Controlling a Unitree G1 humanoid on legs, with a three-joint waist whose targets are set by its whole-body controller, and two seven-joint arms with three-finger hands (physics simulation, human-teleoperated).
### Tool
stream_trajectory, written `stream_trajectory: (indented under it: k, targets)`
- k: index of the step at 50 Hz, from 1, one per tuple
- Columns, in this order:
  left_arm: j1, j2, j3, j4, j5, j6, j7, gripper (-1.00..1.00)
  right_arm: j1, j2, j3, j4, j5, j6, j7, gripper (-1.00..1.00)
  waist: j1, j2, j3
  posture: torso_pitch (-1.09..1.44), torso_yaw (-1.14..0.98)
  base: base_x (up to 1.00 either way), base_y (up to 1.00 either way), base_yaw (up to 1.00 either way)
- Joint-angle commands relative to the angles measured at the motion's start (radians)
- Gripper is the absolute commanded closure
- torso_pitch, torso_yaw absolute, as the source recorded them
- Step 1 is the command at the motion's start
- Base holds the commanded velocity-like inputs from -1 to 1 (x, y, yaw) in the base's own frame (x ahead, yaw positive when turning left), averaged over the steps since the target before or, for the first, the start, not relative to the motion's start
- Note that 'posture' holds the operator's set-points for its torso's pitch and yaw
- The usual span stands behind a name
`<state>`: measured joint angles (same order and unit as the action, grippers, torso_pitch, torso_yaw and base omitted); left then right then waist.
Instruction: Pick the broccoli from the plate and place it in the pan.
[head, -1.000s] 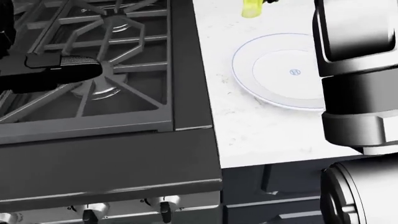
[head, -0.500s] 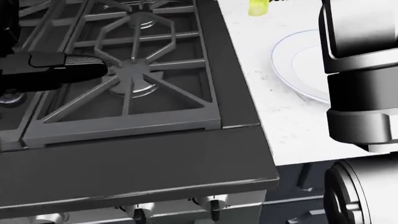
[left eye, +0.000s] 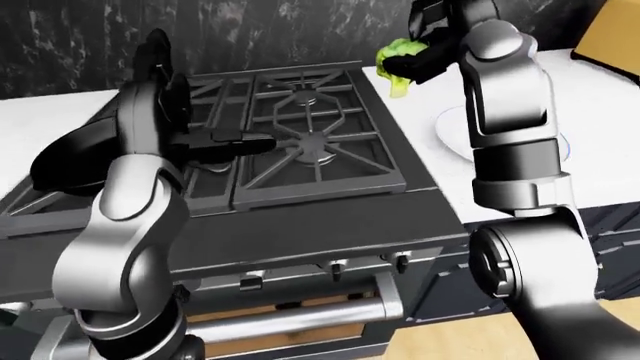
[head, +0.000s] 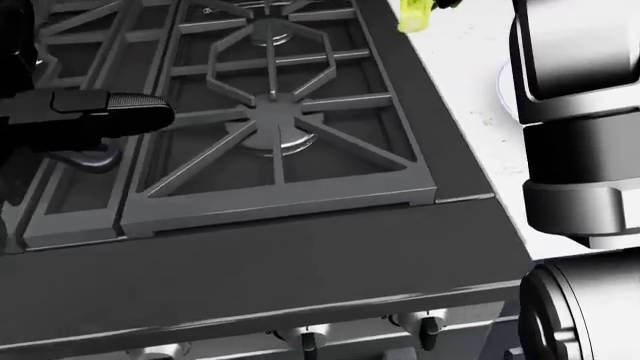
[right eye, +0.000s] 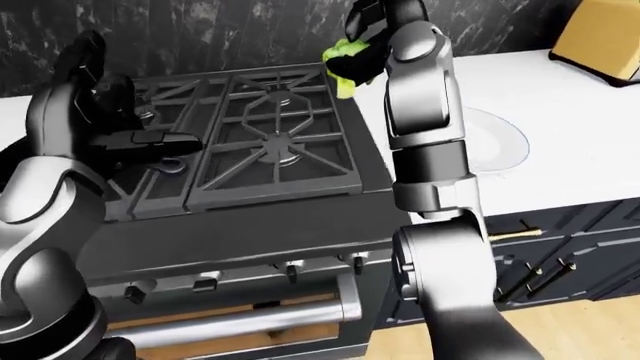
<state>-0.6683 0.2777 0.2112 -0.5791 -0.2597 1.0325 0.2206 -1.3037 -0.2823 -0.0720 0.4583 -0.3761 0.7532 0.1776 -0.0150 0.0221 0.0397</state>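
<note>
The head view looks steeply down, close on the black cast-iron stove grates (head: 270, 120). Both eye views sit farther off, sharing that stove and the white stone tabletop (right eye: 560, 127).

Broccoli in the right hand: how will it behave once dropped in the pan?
The broccoli looks small and lumpy, so probably light and apt to roll or bounce. Its stalk hangs below the right hand, suggesting it's stiff, not floppy. The pan handle juts out; the pan itself is partly hidden.

Black gas stove (left eye: 300, 161) with cast grates is set into a white table (right eye: 560, 161); control knobs (left eye: 338, 270) line its lower edge. A tan box (right eye: 598, 39) stands at the right-eye view's top right, above dark cabinet doors (right eye: 560, 262).
</note>
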Motion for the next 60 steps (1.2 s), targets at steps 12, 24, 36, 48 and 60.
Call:
stream_trajectory:
  k: [12,24,36,48,60]
  targets:
    - [-0.031,0.014,0.015,-0.032,0.005,-0.009,0.007,-1.00,-0.043,-0.003,0.003,-0.040,-0.002,-0.022,-0.002,1.00,-0.001,0.010,-0.027,0.00,0.00,0.00,0.31,0.00]
    - [-0.026,0.011,0.011,-0.026,0.008,-0.020,0.006,-1.00,-0.051,-0.010,0.001,-0.044,-0.003,-0.013,0.002,1.00,0.007,-0.055,-0.042,0.00,0.00,0.00,0.31,0.00]
    - [-0.026,0.012,0.010,-0.026,0.014,-0.022,0.001,-1.00,-0.047,-0.010,0.000,-0.030,-0.002,-0.029,-0.005,1.00,-0.003,0.039,-0.033,0.00,0.00,0.00,0.31,0.00]
    - [-0.024,0.009,0.005,-0.029,0.026,-0.018,-0.004,-1.00,-0.033,-0.011,0.001,-0.046,-0.002,-0.024,-0.007,1.00,0.005,-0.069,-0.035,0.00,0.00,0.00,0.31,0.00]
    - [-0.024,0.007,0.006,-0.029,0.029,-0.018,-0.007,-1.00,-0.041,-0.007,0.000,-0.042,-0.002,-0.022,-0.009,1.00,0.001,0.056,-0.033,0.00,0.00,0.00,0.31,0.00]
